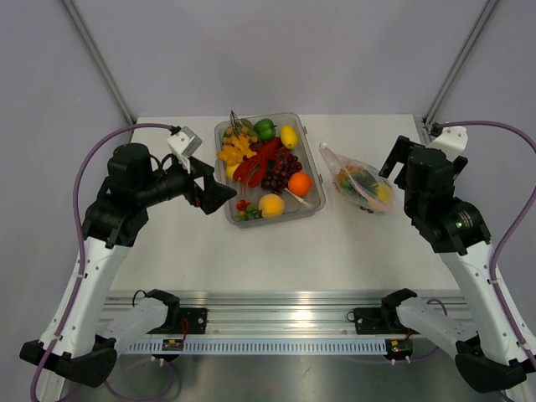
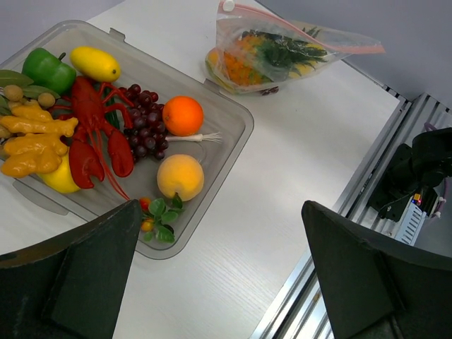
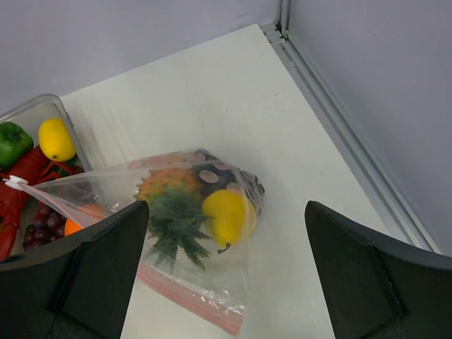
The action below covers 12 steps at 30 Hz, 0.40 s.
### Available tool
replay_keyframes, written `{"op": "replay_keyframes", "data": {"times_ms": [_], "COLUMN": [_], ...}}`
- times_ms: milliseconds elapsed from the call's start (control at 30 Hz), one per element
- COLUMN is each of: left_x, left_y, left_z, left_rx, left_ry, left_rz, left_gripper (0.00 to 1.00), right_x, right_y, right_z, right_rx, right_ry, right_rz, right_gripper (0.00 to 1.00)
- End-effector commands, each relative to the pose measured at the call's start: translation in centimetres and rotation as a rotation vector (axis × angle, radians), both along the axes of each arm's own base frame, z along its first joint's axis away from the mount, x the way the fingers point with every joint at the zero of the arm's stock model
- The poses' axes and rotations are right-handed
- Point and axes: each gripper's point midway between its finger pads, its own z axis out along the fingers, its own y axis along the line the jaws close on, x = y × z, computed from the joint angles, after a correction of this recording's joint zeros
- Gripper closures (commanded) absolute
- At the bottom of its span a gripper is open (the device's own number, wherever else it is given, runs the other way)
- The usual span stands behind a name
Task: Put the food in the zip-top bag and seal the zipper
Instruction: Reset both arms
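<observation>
The zip-top bag lies on the table right of the tray, holding a yellow fruit, an orange piece and green leaves. Its pinkish-red zipper runs along one edge, with a white slider at one end. It also shows in the left wrist view. More food lies in the clear tray: a red lobster, grapes, an orange, a lemon, a green pepper. My left gripper is open and empty left of the tray. My right gripper is open and empty right of the bag.
A metal rail runs along the table's near edge. Frame struts rise at the back corners. Bare white tabletop lies between the tray and the rail.
</observation>
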Motion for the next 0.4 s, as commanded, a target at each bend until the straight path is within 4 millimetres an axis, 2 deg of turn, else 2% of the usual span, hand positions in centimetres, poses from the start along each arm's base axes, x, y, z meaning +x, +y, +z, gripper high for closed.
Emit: {"op": "replay_keyframes", "data": {"times_ms": [0, 367], "left_x": [0.53, 0.79], "left_y": [0.04, -0.05], "left_z": [1.07, 0.69], "left_rx": [-0.024, -0.021], "left_ry": [-0.047, -0.040], "left_rz": [0.019, 0.019], "left_gripper": [0.01, 0.01], "right_x": [-0.98, -1.32], "right_y": [-1.69, -2.47], "right_z": [0.60, 0.76], "right_rx": [0.027, 0.020], "right_ry": [-0.028, -0.059], "right_rz": [-0.113, -0.151], "right_gripper": [0.01, 0.00]}}
